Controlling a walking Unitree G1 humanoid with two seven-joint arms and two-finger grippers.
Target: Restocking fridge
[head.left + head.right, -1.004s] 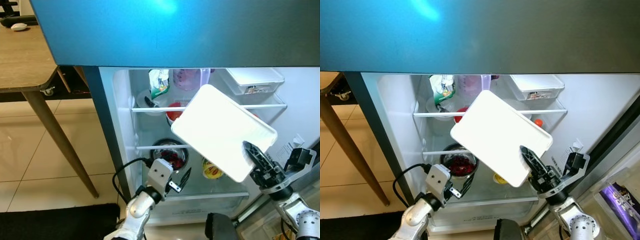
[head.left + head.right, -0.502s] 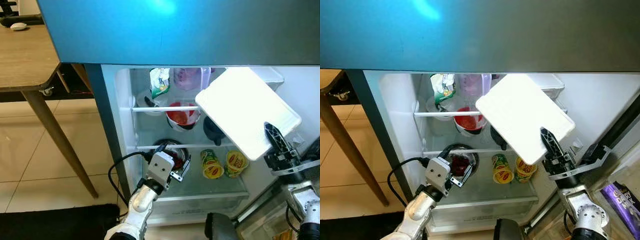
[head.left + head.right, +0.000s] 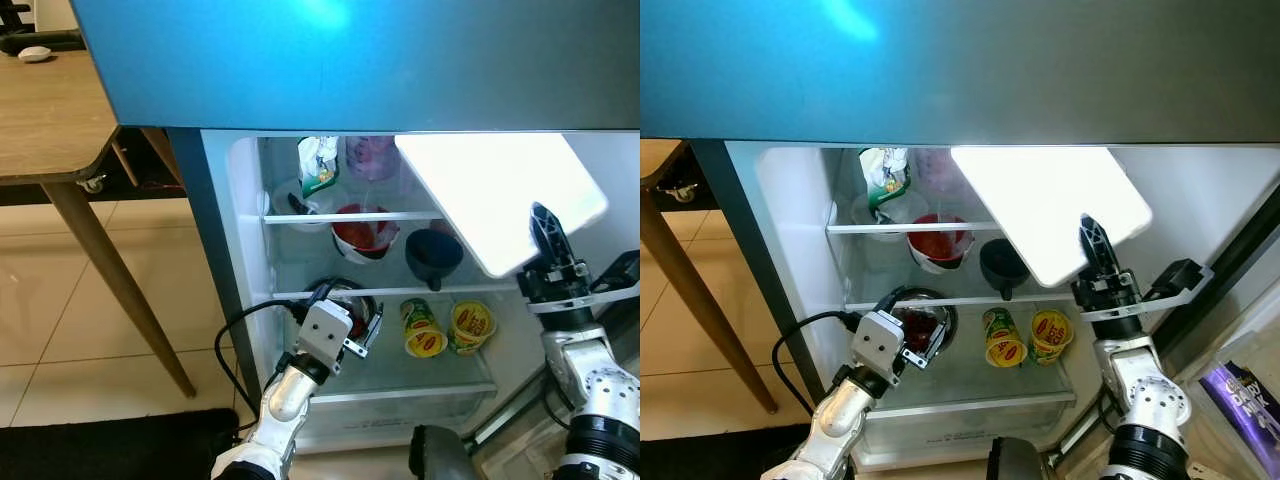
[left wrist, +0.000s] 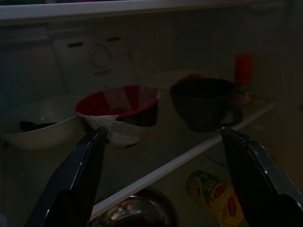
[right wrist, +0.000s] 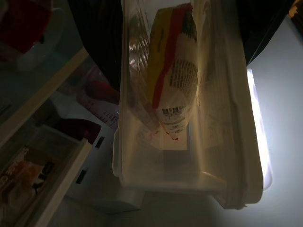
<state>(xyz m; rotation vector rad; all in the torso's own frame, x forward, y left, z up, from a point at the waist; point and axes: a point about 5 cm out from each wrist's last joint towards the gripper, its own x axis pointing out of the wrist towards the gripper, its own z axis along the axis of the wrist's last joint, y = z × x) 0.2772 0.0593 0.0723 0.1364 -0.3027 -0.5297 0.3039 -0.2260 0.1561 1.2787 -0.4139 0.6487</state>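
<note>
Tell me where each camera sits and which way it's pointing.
Left eye, right eye: on the head, looking down into the open fridge; both arms show.
Left wrist: behind the open left claw, facing the red bowl and black cup on the shelf.
Right wrist: along the right claw, under the clear lidded container it holds.
Head and left wrist views share bowl and cup.

White-lidded clear plastic container [image 3: 1055, 208] is tilting lid-up before the open fridge [image 3: 790, 230], upper shelf level; a yellow-red packet [image 5: 173, 71] is lying inside it.
</note>
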